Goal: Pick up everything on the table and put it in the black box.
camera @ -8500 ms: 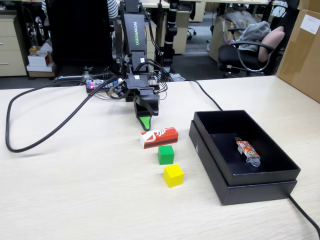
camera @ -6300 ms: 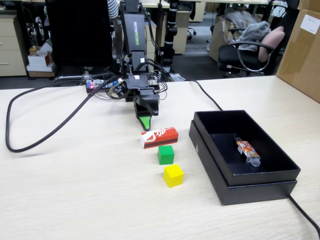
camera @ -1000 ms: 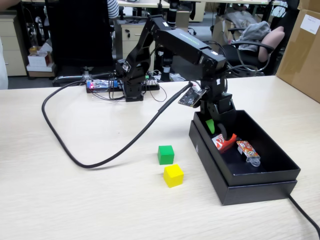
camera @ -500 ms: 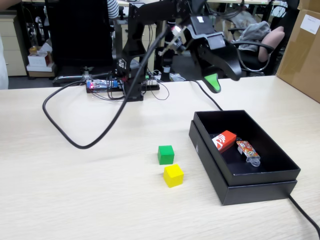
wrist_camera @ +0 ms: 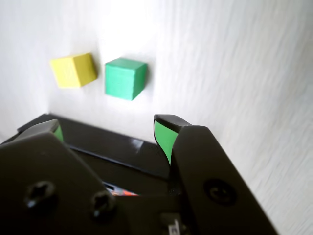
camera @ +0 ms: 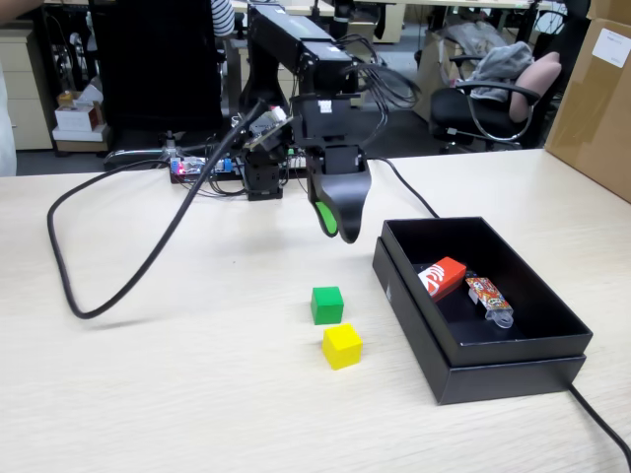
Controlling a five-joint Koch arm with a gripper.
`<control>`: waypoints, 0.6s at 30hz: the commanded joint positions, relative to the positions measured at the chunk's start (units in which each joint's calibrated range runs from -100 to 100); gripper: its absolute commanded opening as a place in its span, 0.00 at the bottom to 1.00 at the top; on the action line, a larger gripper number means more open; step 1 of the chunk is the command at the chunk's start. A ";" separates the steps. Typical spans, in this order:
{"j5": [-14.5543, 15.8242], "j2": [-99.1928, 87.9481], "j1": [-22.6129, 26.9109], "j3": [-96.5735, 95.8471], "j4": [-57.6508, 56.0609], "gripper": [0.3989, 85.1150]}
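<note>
The green cube (camera: 327, 304) and yellow cube (camera: 342, 346) sit one behind the other, almost touching, mid-table (camera: 177, 394), just left of the black box (camera: 463, 372) in the fixed view. The red-and-white packet (camera: 442, 277) lies inside the box beside a candy wrapper (camera: 488, 294), the box reaching toward the table's right edge. Above them the arm bends forward from the far edge, its gripper (camera: 335, 225) pointing down, hanging clear of the table beyond the green cube. In the wrist view the jaws stand apart, holding nothing.
</note>
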 commanded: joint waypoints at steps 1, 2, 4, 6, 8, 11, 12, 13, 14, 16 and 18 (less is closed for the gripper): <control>-0.20 -2.99 -0.39 0.77 0.39 0.46; -0.20 -2.19 -0.54 0.41 0.99 0.46; -0.24 -0.47 -0.88 -0.86 3.50 0.46; -0.44 1.37 -1.12 -1.22 4.97 0.46; -0.49 3.55 -1.42 -1.22 6.00 0.46; -0.68 7.68 -1.95 -0.68 8.16 0.46; -0.73 9.29 -2.05 -0.31 8.68 0.46; -0.73 10.89 -2.20 0.05 9.29 0.46; -0.83 12.15 -2.25 0.41 9.63 0.46; -0.88 14.22 -2.34 1.23 10.41 0.46; -0.93 16.06 -2.39 2.32 10.50 0.46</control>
